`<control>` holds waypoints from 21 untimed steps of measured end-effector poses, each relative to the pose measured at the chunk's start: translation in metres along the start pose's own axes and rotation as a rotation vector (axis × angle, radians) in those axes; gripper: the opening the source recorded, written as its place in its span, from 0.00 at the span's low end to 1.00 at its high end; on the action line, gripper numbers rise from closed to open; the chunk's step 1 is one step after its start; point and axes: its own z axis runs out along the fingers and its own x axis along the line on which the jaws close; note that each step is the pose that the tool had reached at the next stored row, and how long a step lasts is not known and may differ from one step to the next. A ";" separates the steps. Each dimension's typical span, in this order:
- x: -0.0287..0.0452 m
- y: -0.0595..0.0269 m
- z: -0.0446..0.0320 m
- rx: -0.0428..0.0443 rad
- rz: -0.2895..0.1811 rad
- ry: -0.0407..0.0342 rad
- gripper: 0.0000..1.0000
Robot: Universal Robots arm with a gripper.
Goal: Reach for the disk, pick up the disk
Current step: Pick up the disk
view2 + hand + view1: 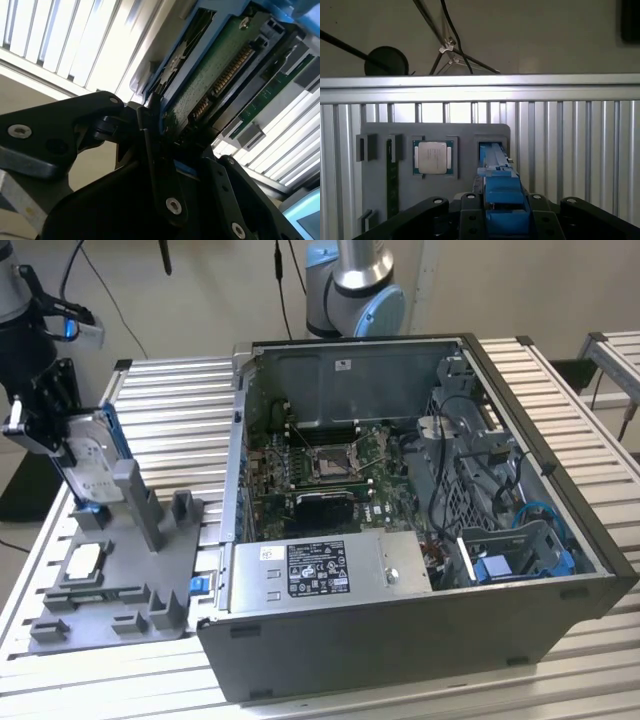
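The disk (pixel 95 475), silver-grey with a white label and a bright blue bracket, stands on edge at the grey holder (pixel 160 570) on the table (pixel 180 410), at the exterior view's left. The end effector (pixel 66 450) is clamped on the disk, with one of its fingers (pixel 150 130) against the green circuit-board side.

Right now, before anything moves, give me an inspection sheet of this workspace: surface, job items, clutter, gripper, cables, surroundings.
Surface: slatted metal table with a grey fixture tray on it.
Job's things: the disk stands on edge in the tray, framed by its blue bracket.
Clutter: square chip in the tray; open computer case beside the tray.
Gripper: gripper astride the disk.
Cables: black cables and blue cables inside the case.
Surroundings: arm joint behind the case; pale wall.
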 end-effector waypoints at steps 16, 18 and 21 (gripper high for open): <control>-0.0001 0.0008 -0.0254 0.0001 -0.001 0.0000 0.00; 0.0000 0.0009 -0.0281 0.0000 -0.001 0.0000 0.00; -0.0001 0.0010 -0.0319 0.0001 -0.002 0.0000 0.00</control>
